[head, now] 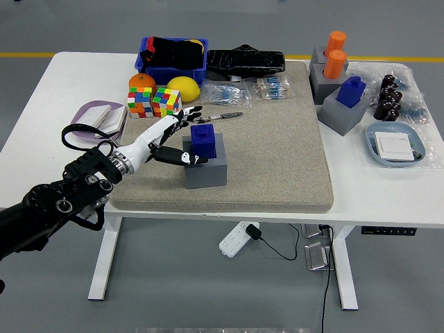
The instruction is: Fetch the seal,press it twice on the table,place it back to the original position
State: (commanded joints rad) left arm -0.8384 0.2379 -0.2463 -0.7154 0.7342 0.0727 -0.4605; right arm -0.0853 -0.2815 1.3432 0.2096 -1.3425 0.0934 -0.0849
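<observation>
Two puzzle cubes (154, 102), lemon (184, 88), orange (141, 81), blue bin (171, 64), pen (223, 116)

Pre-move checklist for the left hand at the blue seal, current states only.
1. Blue block seal seated in the grey holder block: ok, it sits upright in the holder's top.
2. Left hand open: ok, fingers are spread beside the seal's left face.
3. Contact with the seal: cannot tell, the thumb lies against or just short of the holder's front left corner.
4. Withdrawal path to the left over the tan felt mat: ok, bare mat there.
5. Nearby clutter: ok, the black pen and the two colour cubes lie behind the hand, apart from it.
6. Right hand: cannot tell, not in view.
</observation>
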